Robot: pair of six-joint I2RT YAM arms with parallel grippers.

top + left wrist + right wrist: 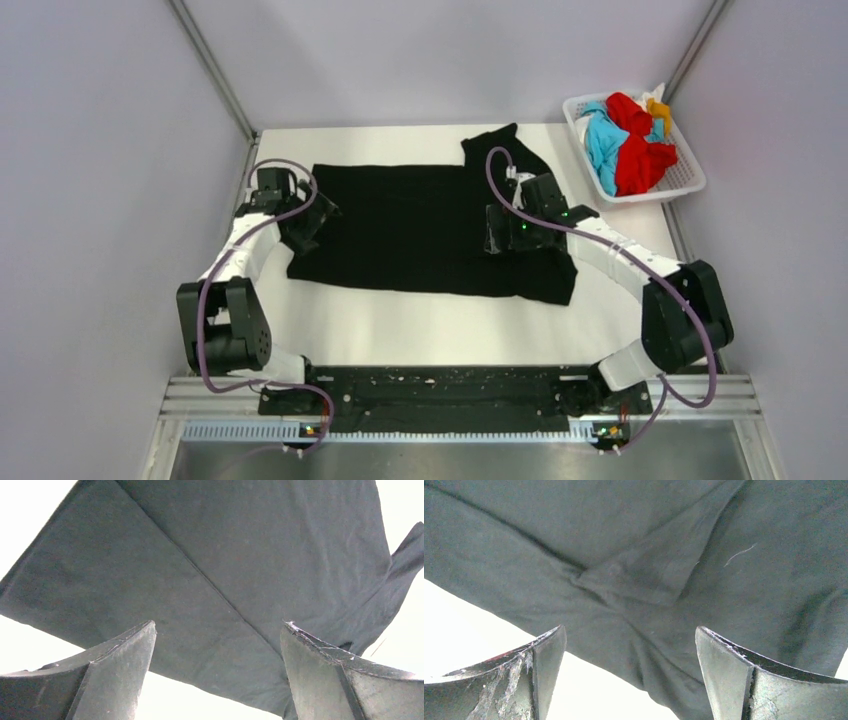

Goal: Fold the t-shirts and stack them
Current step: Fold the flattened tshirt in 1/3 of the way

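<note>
1. Black soft cloth dominates the scene: the large black short-sleeved t-shirt (pixel 420 225) lies spread out on the white table top (pixel 420 335). Every place below is given from this shirt.
2. At the shirt's left edge hangs the left gripper (pixel 303 228) on its white and black arm. In the left wrist view the left gripper (pixel 217 630) has its jaws released and wide apart, with nothing between them. Beneath them lies the black cloth (pixel 225 555), smooth, with one straight crease running slantwise across it. Bare table shows past the shirt's edge.
3. The shirt's body forms a broad, fairly flat rectangle. One sleeve juts out at its far right corner.
4. Over the right part of the shirt sits the right gripper (pixel 498 232). In the right wrist view the right gripper (pixel 630 630) also has its jaws spread and grasps nothing. The black cloth (pixel 649 540) below is rumpled, with folds crossing each other. Whether the fingertips touch the cloth cannot be told.
5. Close beside the shirt, beyond its far right corner, stands a white plastic lattice basket (pixel 660 193). Crumpled inside it are a red cloth t-shirt (pixel 640 160), a turquoise-blue cloth t-shirt (pixel 603 140) and an orange-yellow cloth t-shirt (pixel 658 108).
</note>
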